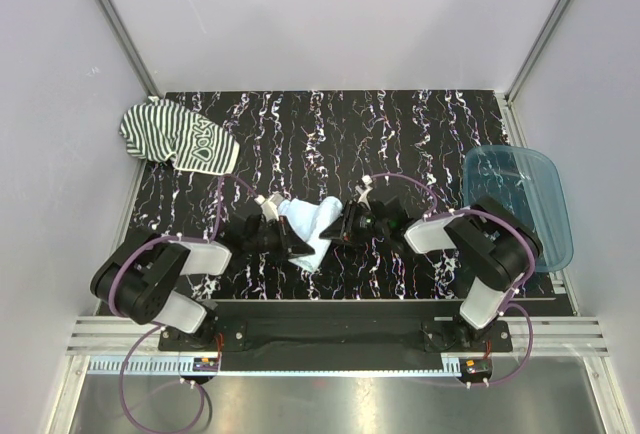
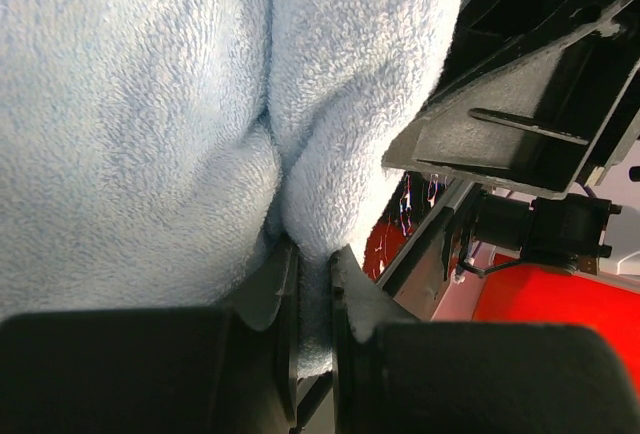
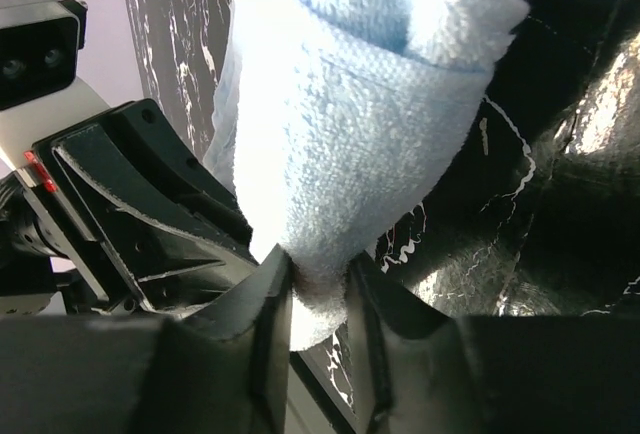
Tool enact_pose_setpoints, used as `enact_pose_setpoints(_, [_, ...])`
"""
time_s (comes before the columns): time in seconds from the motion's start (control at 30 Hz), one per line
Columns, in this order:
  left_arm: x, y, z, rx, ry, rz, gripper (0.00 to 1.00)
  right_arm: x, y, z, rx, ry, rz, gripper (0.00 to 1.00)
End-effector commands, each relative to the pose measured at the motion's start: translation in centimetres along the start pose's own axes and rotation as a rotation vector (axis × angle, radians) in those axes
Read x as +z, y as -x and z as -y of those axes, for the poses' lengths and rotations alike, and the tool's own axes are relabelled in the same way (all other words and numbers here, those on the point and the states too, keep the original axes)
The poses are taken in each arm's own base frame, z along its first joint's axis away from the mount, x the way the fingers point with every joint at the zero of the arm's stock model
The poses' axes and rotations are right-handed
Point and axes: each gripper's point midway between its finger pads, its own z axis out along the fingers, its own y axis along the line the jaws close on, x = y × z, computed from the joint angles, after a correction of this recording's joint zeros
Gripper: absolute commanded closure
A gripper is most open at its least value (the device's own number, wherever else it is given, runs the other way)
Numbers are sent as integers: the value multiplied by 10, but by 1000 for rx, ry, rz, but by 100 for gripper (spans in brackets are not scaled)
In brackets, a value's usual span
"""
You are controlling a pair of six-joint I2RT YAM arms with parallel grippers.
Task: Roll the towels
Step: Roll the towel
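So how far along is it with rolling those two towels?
Early on: no finished roll shows. In hand: the left gripper and right gripper both pinch the pale blue towel, bunched and loosely curled between them. Left to do: tighten that one, then the striped towel, lying crumpled at the far left, untouched.

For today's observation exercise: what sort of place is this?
Likely a robot test cell: bare walls, aluminium framing, left hand and right hand pinching one pale blue towel over a black marbled table.
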Motion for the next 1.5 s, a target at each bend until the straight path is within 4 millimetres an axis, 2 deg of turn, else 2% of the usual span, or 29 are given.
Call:
enact_pose_setpoints(0.0, [-3,-7,-17,-5,64,-12,100,2,18,-23,-56,47,76,72])
enact_pose_setpoints(0.07, [-7,-6,-18,2,87,-8,99,1,19,-27,-67,46,84,75])
enact_pose_setpoints(0.2, [-14,2,-17,60,134,16,90,0,16,-19,-58,-35,64,81])
enact_pose_setpoints(0.23, [-15,9,-13,81,146,40,87,-1,16,-18,-55,-50,61,81])
enact_pose_setpoints(0.3, [-21,10,-18,105,200,39,75,-2,11,-7,-33,-115,37,82])
enact_pose_setpoints(0.37, [-27,17,-12,143,240,67,68,-3,11,-6,-33,-150,32,82])
enact_pose_setpoints(0.4, [-29,20,-10,170,253,76,61,-6,7,1,-20,-194,12,83])
enact_pose_setpoints(0.43, [-33,19,-9,189,285,80,59,-7,9,-1,-22,-207,19,83])
enact_pose_setpoints(0.5, [-36,28,3,240,298,105,58,-12,5,7,-6,-275,-7,83])
enact_pose_setpoints(0.53, [-38,26,3,266,333,106,58,-11,7,0,-18,-280,-10,83])
enact_pose_setpoints(0.57, [-40,28,9,289,341,116,57,-13,6,3,-14,-310,-22,83])
enact_pose_setpoints(0.6, [-42,35,23,328,337,143,57,-19,0,11,-1,-372,-51,83])
enact_pose_setpoints(0.67, [-46,34,32,404,391,167,57,-19,3,3,-21,-397,-57,83])
enact_pose_setpoints(0.7, [-49,40,48,442,381,202,57,-23,4,3,-20,-437,-61,83])
enact_pose_setpoints(0.83, [-49,30,76,595,411,244,57,-26,3,-1,-21,-471,-82,83])
enact_pose_setpoints(0.93, [-42,18,84,670,411,243,55,-28,3,-5,-16,-482,-92,83])
enact_pose_setpoints(1.1, [-26,0,79,739,445,222,52,-30,2,-7,-18,-501,-112,83])
enact_pose_setpoints(1.27, [-10,-14,86,814,466,214,52,-29,-1,-8,-17,-497,-127,82])
enact_pose_setpoints(1.47, [8,-24,74,854,529,187,51,-30,-3,-10,-16,-490,-135,82])
